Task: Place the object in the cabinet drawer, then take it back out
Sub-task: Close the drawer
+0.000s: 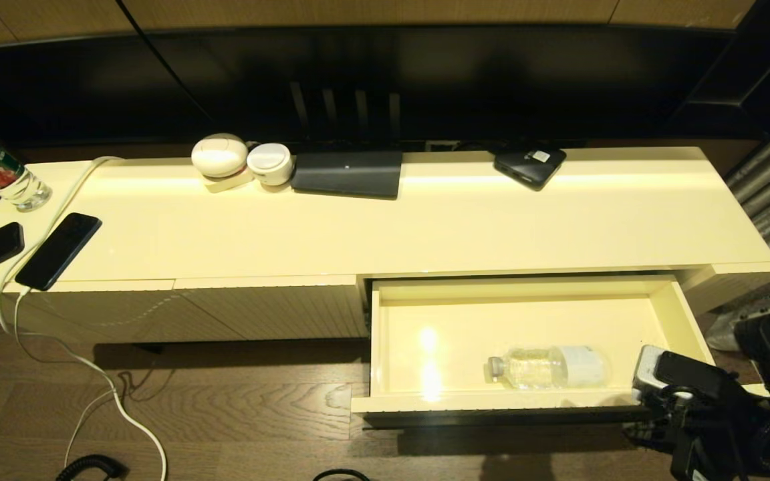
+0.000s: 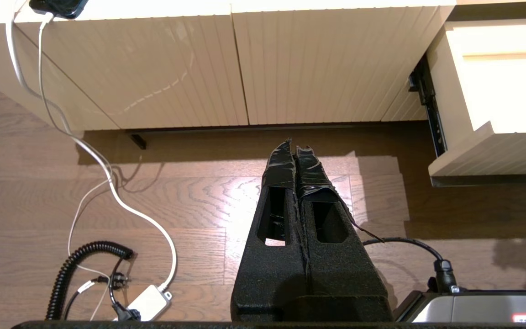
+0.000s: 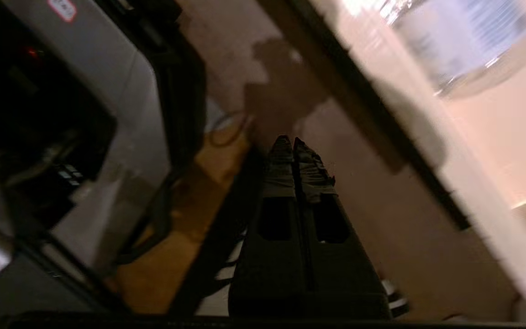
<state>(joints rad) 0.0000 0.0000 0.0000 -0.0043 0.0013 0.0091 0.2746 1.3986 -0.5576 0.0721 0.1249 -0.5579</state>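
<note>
Wooden floor (image 3: pixel 190 219) lies below the right gripper (image 3: pixel 292 141), whose jaws are clenched on nothing, outside the drawer (image 1: pixel 385 334). Inside, the bottle (image 1: pixel 549 367) is seen lying. Retrieval is judged next: jaws must be reopened. The left gripper (image 2: pixel 294 148) is parked, clenched.

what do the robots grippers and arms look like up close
Both grippers have long matte black fingers with a rough, grainy surface, a rectangular cut-out in each, and tips wrapped in creased glossy black tape: the left gripper, the right gripper. In the head view the right arm's wrist is black with a light grey block and black cables.
</note>
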